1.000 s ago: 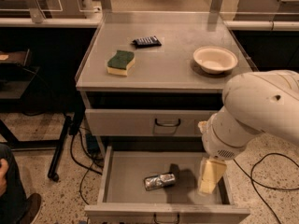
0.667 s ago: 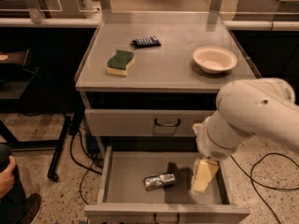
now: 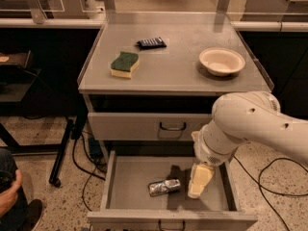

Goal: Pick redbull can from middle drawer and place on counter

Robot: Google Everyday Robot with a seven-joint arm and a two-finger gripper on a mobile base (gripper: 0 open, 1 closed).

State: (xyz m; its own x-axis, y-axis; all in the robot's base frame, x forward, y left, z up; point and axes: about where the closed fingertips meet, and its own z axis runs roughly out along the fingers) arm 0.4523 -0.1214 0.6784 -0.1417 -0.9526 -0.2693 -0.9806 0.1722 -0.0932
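The redbull can point(image 3: 164, 187) is a small shiny silver cylinder lying on its side on the floor of the open middle drawer point(image 3: 129, 182). My gripper point(image 3: 197, 186) hangs down into the drawer on the white arm, just right of the can and apart from it. The counter point(image 3: 178, 66) is the grey metal cabinet top above, with a low rim at its sides and back.
On the counter lie a green-and-yellow sponge point(image 3: 124, 64), a flat dark blue packet point(image 3: 151, 43) and a white bowl point(image 3: 222, 60). The upper drawer point(image 3: 149, 126) is closed. Cables and a black stand leg point(image 3: 65, 148) lie at left; a person's hand point(image 3: 8, 194) is at lower left.
The arm has swung left and the gripper has moved closer to the can inside the drawer. The can has not moved.
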